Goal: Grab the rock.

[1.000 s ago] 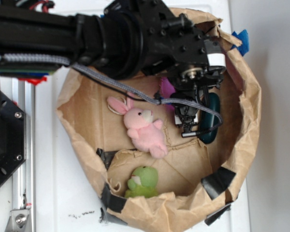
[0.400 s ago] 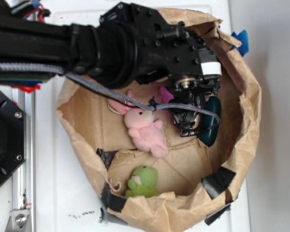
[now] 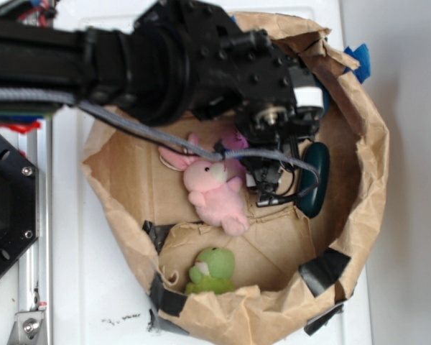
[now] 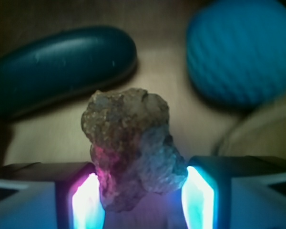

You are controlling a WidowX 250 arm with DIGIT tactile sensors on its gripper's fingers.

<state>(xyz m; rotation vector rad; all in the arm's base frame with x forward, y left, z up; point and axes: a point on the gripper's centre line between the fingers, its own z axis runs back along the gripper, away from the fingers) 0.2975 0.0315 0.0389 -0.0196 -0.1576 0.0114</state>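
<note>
- The paper bag (image 3: 366,180) lies open on the white table (image 3: 93,287), and the black arm (image 3: 165,65) reaches into it.
- Inside are a pink bunny (image 3: 215,194), a green toy (image 3: 214,269) and a dark teal oval (image 3: 314,178).
- The blue ball (image 4: 240,50) is behind, to the right.
- The gripper (image 4: 143,195) is narrowly open; its lit fingers (image 4: 88,202) are at both sides of the rock (image 4: 131,148) and hold it.
- The rock is lumpy and rough, mottled tan, brown and grey, and is held between the fingers near the oval.
</note>
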